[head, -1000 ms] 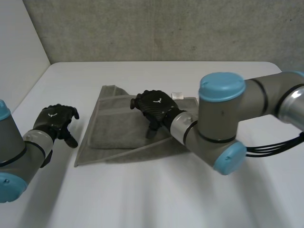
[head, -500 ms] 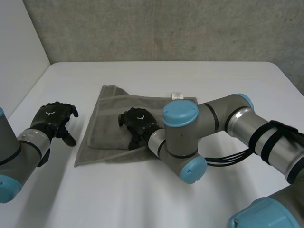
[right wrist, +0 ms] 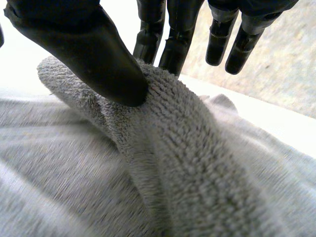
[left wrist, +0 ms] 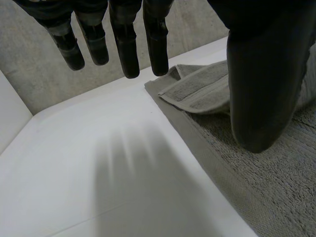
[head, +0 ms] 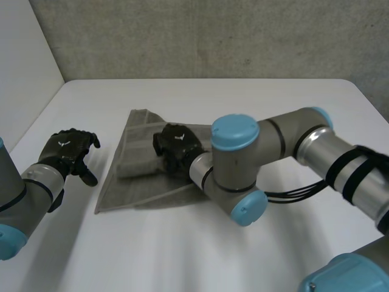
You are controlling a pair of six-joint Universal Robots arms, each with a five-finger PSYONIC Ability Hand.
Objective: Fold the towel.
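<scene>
White table (head: 182, 249): matte, far corners rounded, soft shadows on top. Grey concrete wall (head: 213, 36) behind, speckled, runs along table's far edge. White side panel (head: 24, 55) at table's left edge, meets concrete wall in corner.

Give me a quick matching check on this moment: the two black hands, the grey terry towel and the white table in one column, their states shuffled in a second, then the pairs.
Column one:
1. black left hand
2. black right hand
3. grey terry towel
4. white table

Column two:
A. lies partly folded, one layer over another
B. open, holding nothing, beside the towel's edge
C. bears the towel
D. pinches a raised ridge of towel between thumb and fingers

Pairs: 1-B; 2-D; 3-A; 4-C.
</scene>
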